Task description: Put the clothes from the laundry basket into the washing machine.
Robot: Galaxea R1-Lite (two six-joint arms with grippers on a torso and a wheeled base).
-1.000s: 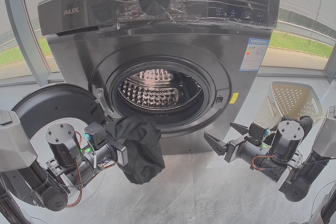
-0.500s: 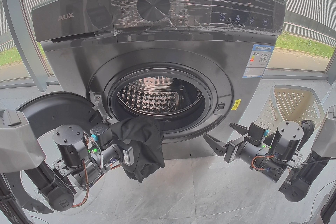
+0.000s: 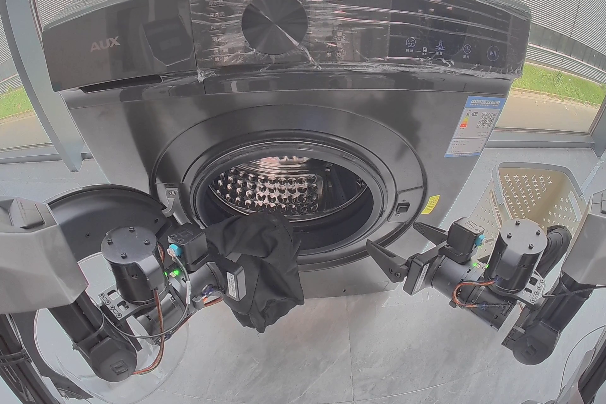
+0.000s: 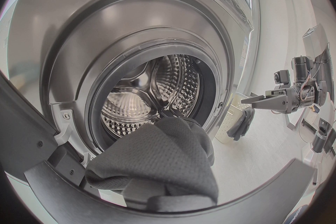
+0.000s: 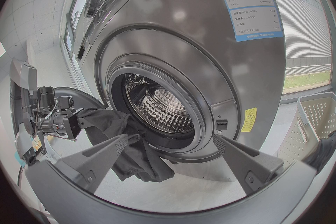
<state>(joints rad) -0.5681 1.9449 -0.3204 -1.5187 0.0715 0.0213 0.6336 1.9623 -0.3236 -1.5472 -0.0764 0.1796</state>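
Left end effector (image 3: 243, 280) hidden under black garment (image 3: 270, 269); basket (image 3: 538, 197) partly occluded.

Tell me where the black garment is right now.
In the head view the black garment hangs from the left gripper at lower left, in front of the drum opening of the washing machine, not yet inside.

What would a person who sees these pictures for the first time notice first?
The dark washing machine stands central, door swung open to the robot's left, shiny drum showing. At its opening the left gripper holds a black garment; the right gripper hangs open near the laundry basket.
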